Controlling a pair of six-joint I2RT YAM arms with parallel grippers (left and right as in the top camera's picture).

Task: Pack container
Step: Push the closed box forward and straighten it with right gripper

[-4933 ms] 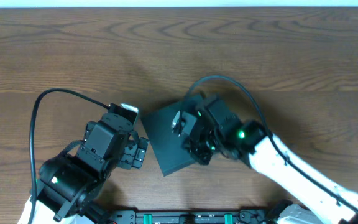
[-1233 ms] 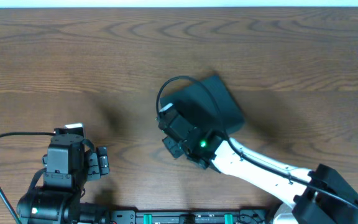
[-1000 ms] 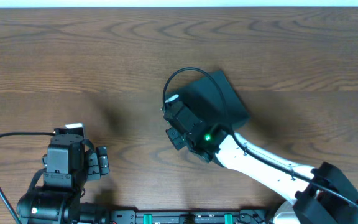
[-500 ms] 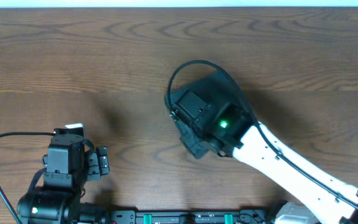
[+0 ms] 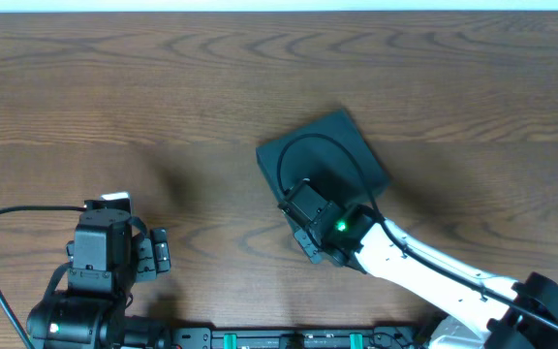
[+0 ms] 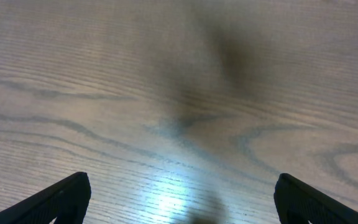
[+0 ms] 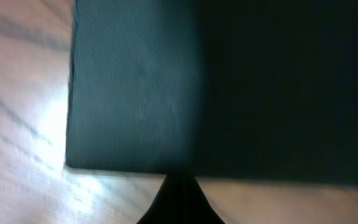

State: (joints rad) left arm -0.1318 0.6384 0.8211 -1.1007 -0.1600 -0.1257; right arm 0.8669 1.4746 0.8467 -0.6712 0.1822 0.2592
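Container (image 5: 323,160) lay lidded, packing seemingly done; right gripper (image 7: 178,193), pinched together, sat at its edge; left gripper (image 6: 182,180) gaped empty; next likely a push to turn the container straighter.

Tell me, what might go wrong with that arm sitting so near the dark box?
1. The right end effector is shut, with its tip at the edge of the container. A nudge could slide the box across the smooth table instead of lifting its lid.
2. The arm's black cable loops over the container and might catch on a corner.
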